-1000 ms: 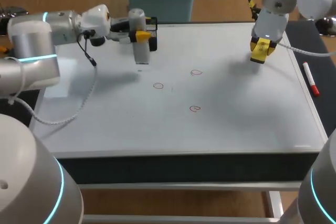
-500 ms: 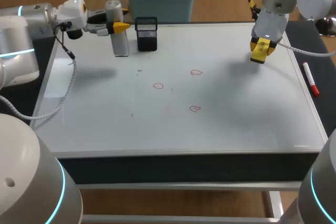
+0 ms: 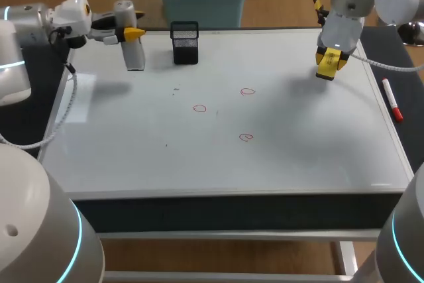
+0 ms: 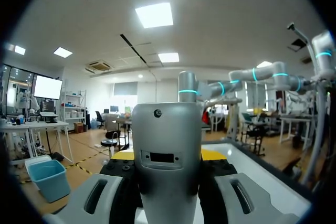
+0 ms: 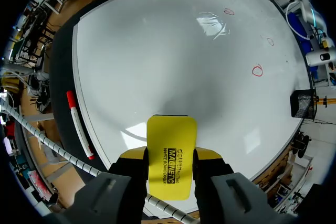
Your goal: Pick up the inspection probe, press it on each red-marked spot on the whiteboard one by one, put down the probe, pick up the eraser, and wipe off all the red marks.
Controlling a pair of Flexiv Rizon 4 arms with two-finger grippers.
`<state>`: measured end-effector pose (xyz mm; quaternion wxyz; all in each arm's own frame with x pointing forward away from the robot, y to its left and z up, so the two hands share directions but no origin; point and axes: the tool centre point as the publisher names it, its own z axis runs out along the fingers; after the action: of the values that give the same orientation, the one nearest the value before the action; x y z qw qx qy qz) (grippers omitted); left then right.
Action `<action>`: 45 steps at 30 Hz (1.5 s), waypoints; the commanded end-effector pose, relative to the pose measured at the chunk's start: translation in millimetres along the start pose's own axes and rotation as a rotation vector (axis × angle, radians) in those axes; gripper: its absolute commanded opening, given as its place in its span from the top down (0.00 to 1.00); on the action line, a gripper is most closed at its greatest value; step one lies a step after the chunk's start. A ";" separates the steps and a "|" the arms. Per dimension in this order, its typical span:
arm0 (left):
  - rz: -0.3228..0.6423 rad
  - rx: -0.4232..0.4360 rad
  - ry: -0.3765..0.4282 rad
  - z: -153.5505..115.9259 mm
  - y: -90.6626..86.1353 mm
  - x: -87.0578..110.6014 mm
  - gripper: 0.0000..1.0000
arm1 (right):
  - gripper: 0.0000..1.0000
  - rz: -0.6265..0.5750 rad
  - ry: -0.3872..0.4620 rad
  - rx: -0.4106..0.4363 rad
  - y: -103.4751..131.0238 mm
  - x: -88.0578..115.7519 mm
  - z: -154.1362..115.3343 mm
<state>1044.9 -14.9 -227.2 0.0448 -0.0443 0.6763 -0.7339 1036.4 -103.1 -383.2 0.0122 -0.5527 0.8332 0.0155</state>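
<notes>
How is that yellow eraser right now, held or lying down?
Held: the right tool clamps the yellow eraser from both sides, above the whiteboard.

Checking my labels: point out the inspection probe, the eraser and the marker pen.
inspection probe (image 3: 135,55): head view, lower part of its grey body.
eraser (image 5: 171,153): right wrist view, centre of its yellow face.
marker pen (image 3: 391,99): head view, middle of its barrel.
</notes>
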 end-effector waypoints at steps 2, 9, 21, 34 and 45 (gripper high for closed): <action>0.002 -0.001 0.013 -8.3 4.5 -9.2 1.00 | 1.00 -0.002 0.003 0.001 -0.3 0.6 -1.2; 0.016 -0.001 0.015 -15.8 6.0 -16.0 1.00 | 1.00 -0.002 0.003 0.001 -0.3 0.6 -1.2; 0.028 -0.008 0.000 -18.3 5.0 -20.4 1.00 | 1.00 -0.002 0.003 0.001 -0.3 0.6 -1.2; 0.028 -0.008 0.000 -18.3 5.0 -20.4 1.00 | 1.00 -0.032 0.021 0.008 26.5 -27.5 0.9; 0.028 -0.008 0.000 -18.3 5.0 -20.4 1.00 | 1.00 -0.161 -0.030 -0.020 94.6 -89.3 -2.6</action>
<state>1061.7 4.9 -234.5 0.0567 -0.0363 0.6794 -0.7306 991.9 1.5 -378.2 0.0217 -0.6137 0.7883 0.0384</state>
